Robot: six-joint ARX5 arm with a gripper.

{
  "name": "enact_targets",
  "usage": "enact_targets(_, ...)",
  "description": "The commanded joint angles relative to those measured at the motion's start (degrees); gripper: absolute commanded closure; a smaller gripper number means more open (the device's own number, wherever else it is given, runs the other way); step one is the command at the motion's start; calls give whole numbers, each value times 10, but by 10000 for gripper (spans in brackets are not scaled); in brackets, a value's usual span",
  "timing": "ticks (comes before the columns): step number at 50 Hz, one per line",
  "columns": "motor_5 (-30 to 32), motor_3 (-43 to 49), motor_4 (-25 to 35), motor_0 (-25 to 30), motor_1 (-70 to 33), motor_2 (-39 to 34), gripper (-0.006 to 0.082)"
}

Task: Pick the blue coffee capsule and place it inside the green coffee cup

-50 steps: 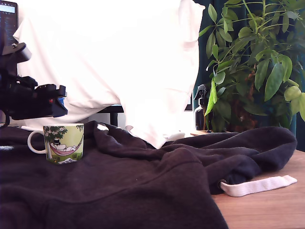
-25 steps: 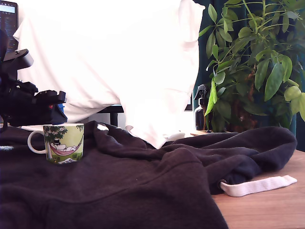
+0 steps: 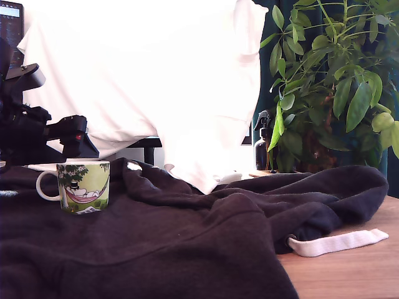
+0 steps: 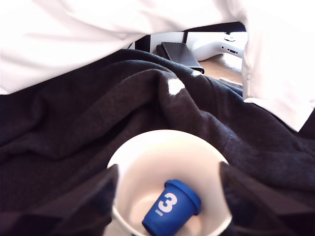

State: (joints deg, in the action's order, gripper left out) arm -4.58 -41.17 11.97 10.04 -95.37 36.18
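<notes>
One small dark-blue plastic coffee capsule (image 4: pixel 172 213), light, stiff and slick, best pinched under its wider rim, lies tilted inside the green-printed white ceramic mug (image 4: pixel 147 147) at lower centre, between the empty, spread claw (image 4: pixel 170 194) fingers.

Glossy ceramic green coffee cup (image 3: pixel 82 185), smooth matt plastic blue coffee capsule (image 4: pixel 171 207), soft matt dark cloth (image 3: pixel 187 243), wood-grain tabletop (image 3: pixel 349 271)
</notes>
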Motion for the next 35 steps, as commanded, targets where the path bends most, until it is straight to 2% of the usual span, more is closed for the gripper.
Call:
enact_targets(1,6,2,6,2,10,3,60)
enact_targets(8,26,23,7,2,49,3,72)
enact_targets(12,38,50,7,0,83,3,128)
enact_targets(18,52,96,5,-3,140,3,315)
enact_targets(26,53,170,-11,-16,224,3,698)
enact_targets(28,53,189,-15,-20,245,3,770)
enact_targets(29,53,197,-18,-22,255,3,792)
enact_targets(35,51,249,-33,-38,310,3,788)
